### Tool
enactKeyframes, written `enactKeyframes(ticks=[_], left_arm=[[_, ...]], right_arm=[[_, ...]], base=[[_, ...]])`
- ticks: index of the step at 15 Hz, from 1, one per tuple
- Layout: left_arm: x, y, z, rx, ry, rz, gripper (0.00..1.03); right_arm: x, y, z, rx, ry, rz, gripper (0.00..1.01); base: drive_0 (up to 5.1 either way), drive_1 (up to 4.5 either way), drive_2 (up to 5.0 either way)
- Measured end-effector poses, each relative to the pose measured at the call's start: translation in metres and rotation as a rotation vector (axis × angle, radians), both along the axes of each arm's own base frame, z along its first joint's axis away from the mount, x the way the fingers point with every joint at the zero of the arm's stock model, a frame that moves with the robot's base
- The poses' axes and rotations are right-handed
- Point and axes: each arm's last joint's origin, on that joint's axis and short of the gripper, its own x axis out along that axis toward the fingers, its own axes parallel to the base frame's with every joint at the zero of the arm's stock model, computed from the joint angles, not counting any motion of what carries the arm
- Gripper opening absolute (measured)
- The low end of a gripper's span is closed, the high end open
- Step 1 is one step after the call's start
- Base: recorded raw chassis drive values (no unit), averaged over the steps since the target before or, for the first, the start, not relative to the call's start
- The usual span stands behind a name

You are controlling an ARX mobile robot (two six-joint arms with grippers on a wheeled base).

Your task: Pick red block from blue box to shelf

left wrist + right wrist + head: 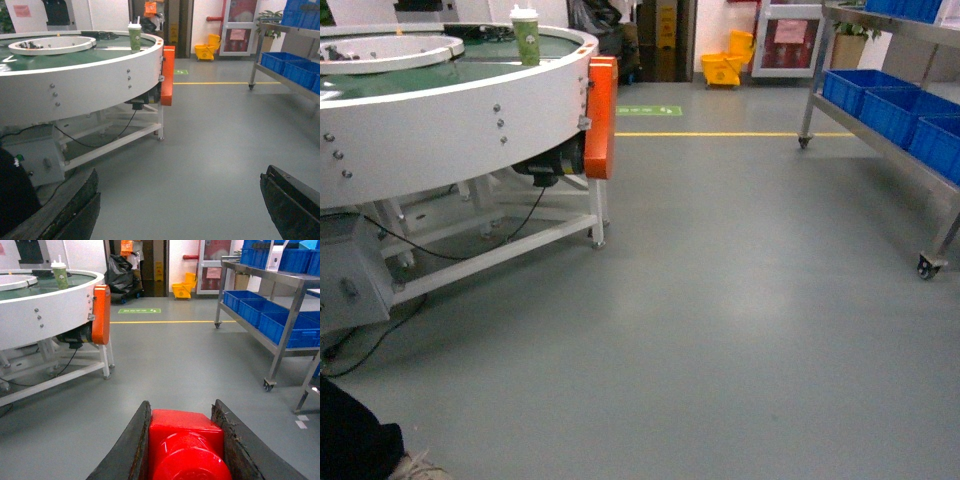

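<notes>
I see the small glossy red plastic block (186,445) clamped between the right gripper (186,450) jaws, stud facing the camera; roughly cubic, no clear long axis. Left gripper (180,205) jaws gape wide, empty, above grey floor (720,300); stainless-steel shelf (295,305) stands well off right.

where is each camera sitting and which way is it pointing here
Head: on the robot, facing forward and slanting down at the grey floor, the round white conveyor table on the left and the shelf on the right; no arm shows.
Left wrist: low on the left arm, facing the table; the left tool is open and empty.
Right wrist: on the right arm, facing forward, the shelf off to the right; the right tool is clamped on the red block.
All three share the green cup and the yellow mop bucket.
</notes>
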Motion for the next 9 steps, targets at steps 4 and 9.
enactKeyframes(ticks=[4,9], left_arm=[[0.0,0.0,-0.0002,0.0,0.002,0.001,0.98],[0.0,0.0,-0.0001,0.0,0.001,0.001,0.98]], right_arm=[[0.0,0.0,-0.0001,0.0,0.002,0.0,0.29],[0.0,0.0,-0.0001,0.0,0.001,0.0,0.29]], base=[[0.0,4.17,-4.1],[0.0,4.17,-4.1]])
